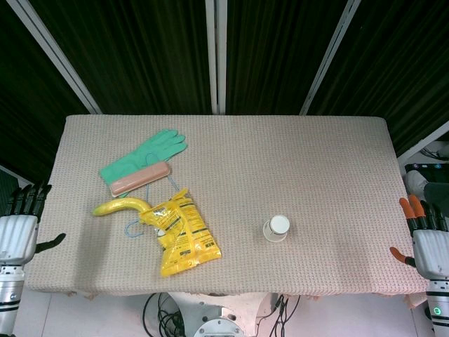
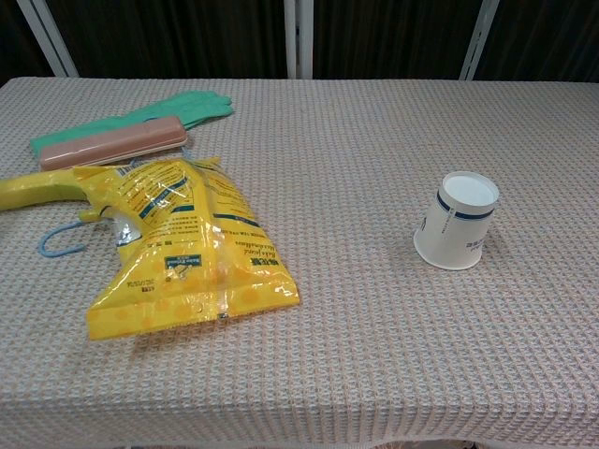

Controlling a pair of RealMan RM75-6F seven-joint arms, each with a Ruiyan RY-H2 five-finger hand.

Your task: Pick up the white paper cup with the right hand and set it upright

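Note:
The white paper cup (image 1: 276, 228) with a blue band stands on the table right of centre, near the front edge. In the chest view the cup (image 2: 456, 222) rests mouth down, its narrower closed base on top. My right hand (image 1: 424, 235), with orange fingertips, hangs beyond the table's right edge, well to the right of the cup, fingers apart and holding nothing. My left hand (image 1: 21, 225) hovers off the table's left edge, fingers spread and empty. The chest view shows neither hand.
On the left half of the woven tablecloth (image 1: 330, 161) lie a green rubber glove (image 1: 144, 156), a pink case (image 1: 140, 178), a yellow banana (image 1: 121, 206), a yellow snack bag (image 1: 181, 233) and a thin blue hook (image 2: 58, 242).

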